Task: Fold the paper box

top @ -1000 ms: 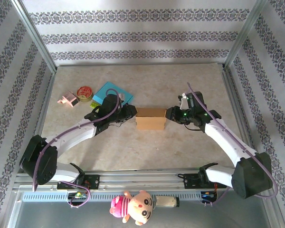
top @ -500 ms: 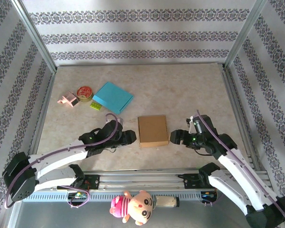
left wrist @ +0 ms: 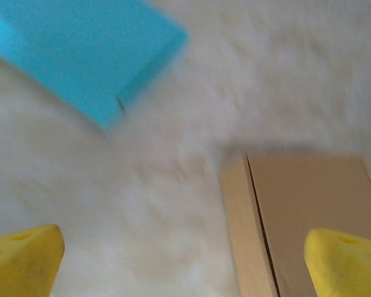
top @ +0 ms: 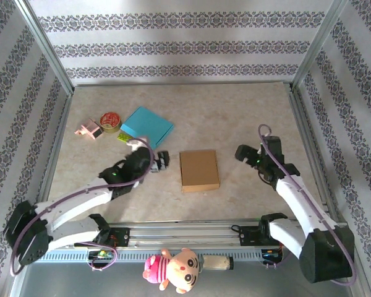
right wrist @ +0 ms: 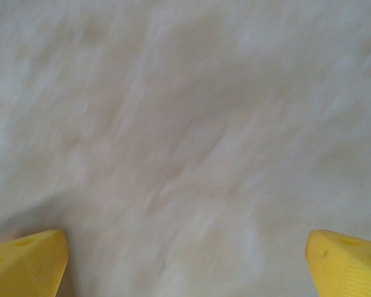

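Note:
The brown paper box (top: 199,170) lies closed and flat on the table, between the two arms. In the left wrist view its top and left side (left wrist: 309,210) fill the lower right. My left gripper (top: 161,159) hovers just left of the box, apart from it, and its yellow fingertips (left wrist: 21,260) stand wide open with nothing between them. My right gripper (top: 242,153) is a short way right of the box, also open. Bare table lies between its yellow fingertips (right wrist: 346,260).
A blue flat box (top: 147,125) lies behind the left gripper, with a small green item (top: 124,137), a red tape roll (top: 110,120) and a pink object (top: 88,130) to its left. A plush toy (top: 173,267) sits on the front rail. Patterned walls surround the table.
The box, held up between both grippers a second ago, now lies flat on the table. Both grippers have opened and drawn away from its sides.

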Controlling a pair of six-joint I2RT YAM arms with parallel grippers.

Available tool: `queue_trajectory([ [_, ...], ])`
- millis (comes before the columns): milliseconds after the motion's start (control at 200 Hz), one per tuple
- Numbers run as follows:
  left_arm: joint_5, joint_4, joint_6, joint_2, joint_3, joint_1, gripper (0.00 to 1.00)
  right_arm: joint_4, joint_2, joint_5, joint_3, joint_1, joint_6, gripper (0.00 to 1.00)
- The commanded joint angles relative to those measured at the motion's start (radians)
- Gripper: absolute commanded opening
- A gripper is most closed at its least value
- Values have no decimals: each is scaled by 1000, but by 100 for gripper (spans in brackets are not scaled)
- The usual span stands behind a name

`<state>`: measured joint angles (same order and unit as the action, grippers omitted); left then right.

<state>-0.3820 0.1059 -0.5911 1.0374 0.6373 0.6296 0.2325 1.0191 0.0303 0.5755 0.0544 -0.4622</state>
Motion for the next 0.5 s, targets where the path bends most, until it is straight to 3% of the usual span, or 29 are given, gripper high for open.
queue_trajectory([
  [0, -144, -118, 309, -75, -127, -147, 100, -347, 86, 141, -40, -55, 220, 98],
  [70, -94, -285, 420, -135, -246, -248, 100, -535, 199, 99, -82, -71, 321, 98],
  [130, 0, -302, 447, -177, -268, -338, 100, -685, 306, 54, -103, -79, 341, 98],
  [235, 59, -503, 598, -168, -356, -399, 100, -885, 399, -17, -98, -62, 408, 98],
  [270, 67, -544, 598, -146, -377, -424, 100, -890, 443, -33, -90, -66, 412, 98],
  [395, 187, -702, 533, -27, -442, -535, 100, -1253, 525, -90, -223, -70, 412, 98],
  [445, 238, -692, 537, 9, -419, -546, 100, -1174, 506, -81, -202, -74, 410, 98],
  [495, 255, -886, 535, 98, -448, -564, 100, -1125, 491, -73, -190, -70, 418, 98],
])
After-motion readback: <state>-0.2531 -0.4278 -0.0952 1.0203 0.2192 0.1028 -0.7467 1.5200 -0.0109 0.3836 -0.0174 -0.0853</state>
